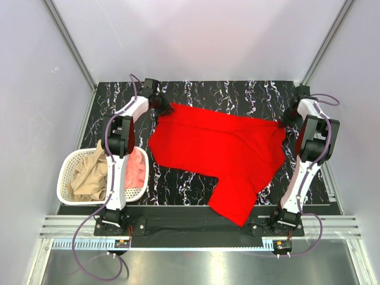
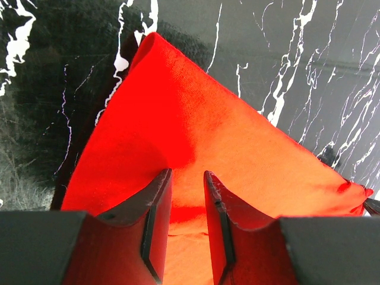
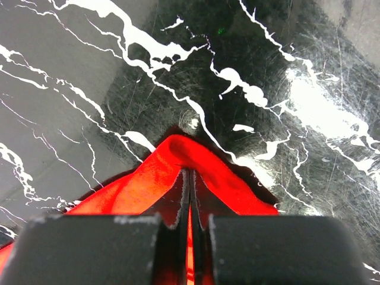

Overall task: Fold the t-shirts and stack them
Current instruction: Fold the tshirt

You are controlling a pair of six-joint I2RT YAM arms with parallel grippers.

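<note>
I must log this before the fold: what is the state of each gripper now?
Left gripper: open, at a corner of the red t-shirt.
Right gripper: closed on another corner of the red t-shirt.

Left tool [image 2: 187, 174] parted — right tool [image 3: 190, 176] clamped.

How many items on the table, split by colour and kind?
red t-shirt: 1, spread on the table
tan t-shirt: 1, in the basket
pink t-shirt: 1, in the basket
white basket: 1
Total: 4
</note>
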